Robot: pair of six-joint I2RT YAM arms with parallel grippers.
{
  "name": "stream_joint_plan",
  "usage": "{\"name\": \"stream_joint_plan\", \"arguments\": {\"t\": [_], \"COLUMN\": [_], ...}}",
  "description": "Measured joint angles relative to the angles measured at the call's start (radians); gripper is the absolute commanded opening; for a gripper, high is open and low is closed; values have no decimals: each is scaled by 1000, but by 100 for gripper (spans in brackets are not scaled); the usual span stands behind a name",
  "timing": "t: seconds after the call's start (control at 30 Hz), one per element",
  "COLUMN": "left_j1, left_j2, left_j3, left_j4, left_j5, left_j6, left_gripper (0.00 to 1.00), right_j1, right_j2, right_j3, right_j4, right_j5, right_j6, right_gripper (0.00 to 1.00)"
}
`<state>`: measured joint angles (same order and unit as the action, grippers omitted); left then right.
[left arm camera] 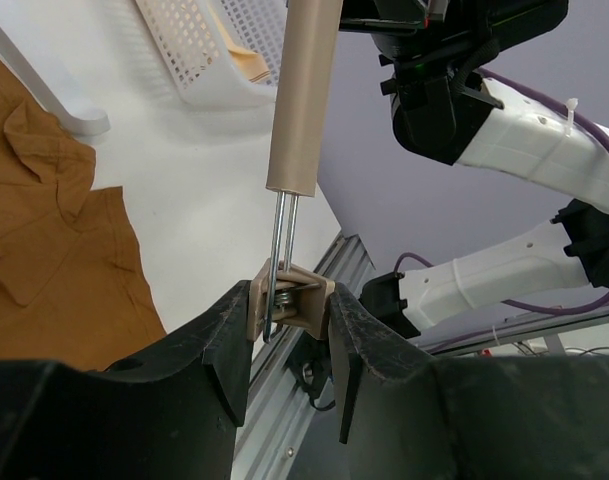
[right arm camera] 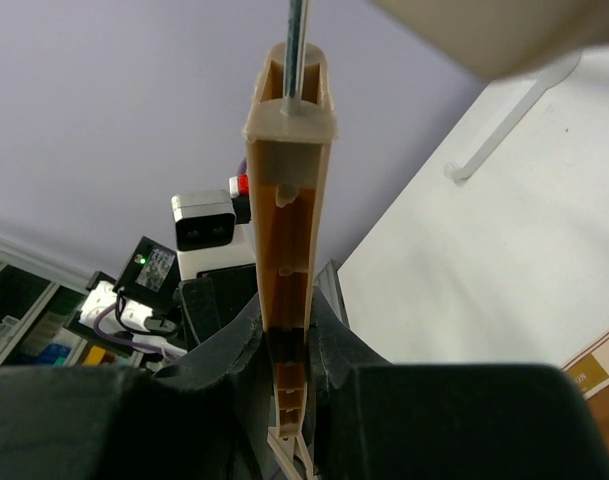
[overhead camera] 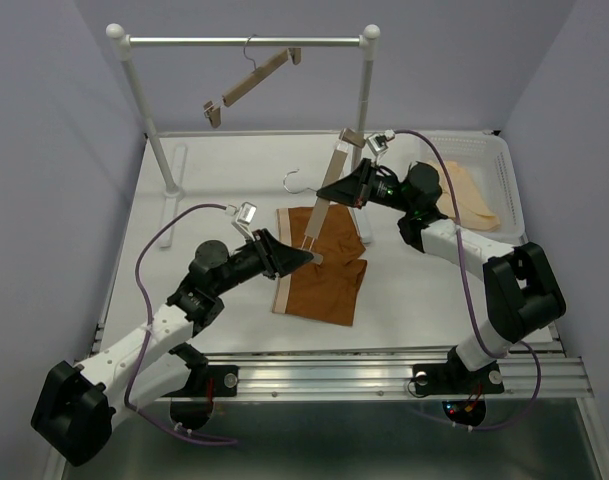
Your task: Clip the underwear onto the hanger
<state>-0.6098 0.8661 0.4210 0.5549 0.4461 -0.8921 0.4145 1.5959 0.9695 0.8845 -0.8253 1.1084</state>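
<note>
The rust-brown underwear [overhead camera: 324,285] lies flat on the white table, also seen in the left wrist view [left arm camera: 54,240]. The pale hanger [overhead camera: 331,180] is held steeply tilted above it, its wire hook [overhead camera: 292,180] sticking out to the left. My right gripper [overhead camera: 336,190] is shut on the hanger bar [right arm camera: 287,200] near its middle, one finger on each side [right arm camera: 287,345]. My left gripper [overhead camera: 309,258] is at the hanger's lower end, over the underwear. Its fingers press both sides of the end clip [left arm camera: 296,300], which hangs on wires below the bar [left arm camera: 306,90].
A second hanger [overhead camera: 252,88] hangs on the white rack's rail [overhead camera: 244,42] at the back. The rack's feet [overhead camera: 174,165] rest on the table. A white perforated basket [overhead camera: 499,165] at the right holds a peach-cream cloth [overhead camera: 472,195].
</note>
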Motion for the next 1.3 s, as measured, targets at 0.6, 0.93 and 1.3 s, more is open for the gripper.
{"name": "stream_joint_plan", "arguments": {"t": [0.6,0.93,1.3], "left_j1": [-13,-13,-19], "left_j2": [45,45,43], "left_j3": [46,47,56], "left_j4": [-87,-105,-110], "left_j5": [-3,-19,-14], "left_j6": [66,70,71], "left_gripper": [54,20,0], "right_j1": [5,6,5], "right_j2": [0,0,-4], "right_j3": [25,24,26], "right_j4": [-153,-179,-203], "right_j5": [33,46,47], "right_j6": [-60,-62,-63], "right_gripper": [1,1,1]}}
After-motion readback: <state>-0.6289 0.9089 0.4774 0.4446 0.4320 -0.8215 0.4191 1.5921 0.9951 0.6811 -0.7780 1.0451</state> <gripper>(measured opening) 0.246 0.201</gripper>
